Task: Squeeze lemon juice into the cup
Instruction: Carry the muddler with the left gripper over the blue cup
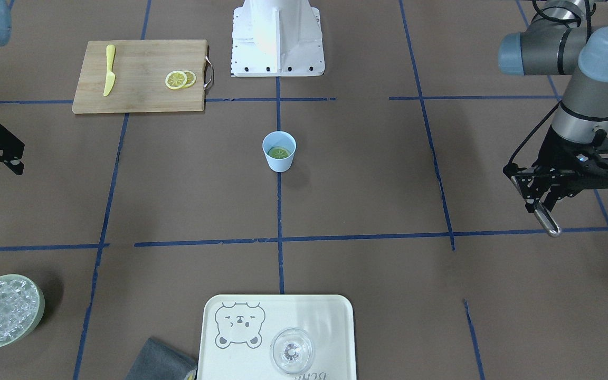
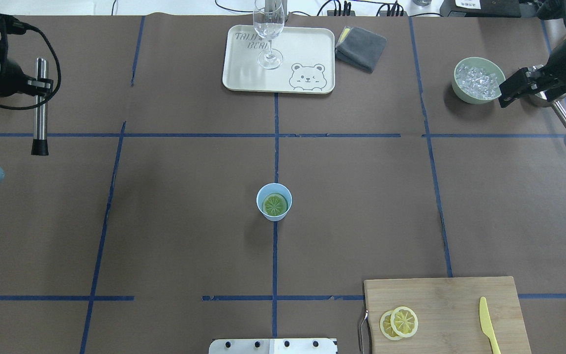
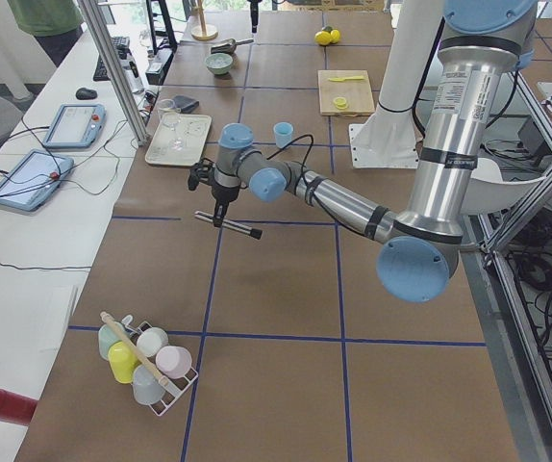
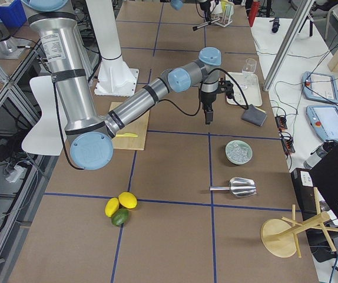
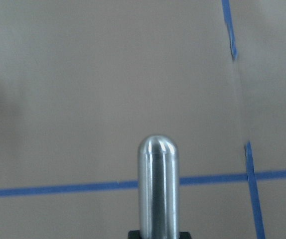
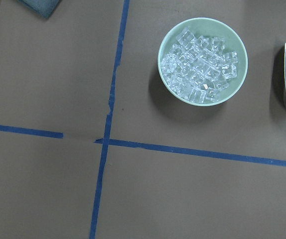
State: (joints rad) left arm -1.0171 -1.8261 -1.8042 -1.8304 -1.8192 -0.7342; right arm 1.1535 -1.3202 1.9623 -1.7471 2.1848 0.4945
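The lemon slice (image 2: 274, 204) is lying flat at the bottom of the blue cup (image 1: 280, 164), mid-table. It is looking thin, soft and slippery, and the cup light and tippy, so I'd be pressing straight down on its middle. The left gripper (image 2: 40, 87) is clamping a steel rod (image 2: 41, 118), well apart from the cup. The right gripper (image 2: 509, 93) is hovering near the ice bowl (image 2: 467, 100), and its jaws are standing wide open.

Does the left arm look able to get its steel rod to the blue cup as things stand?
Probably yes. The left gripper holds the steel rod above the table, and the cup, a lemon slice inside it, stands alone mid-table with nothing between them.
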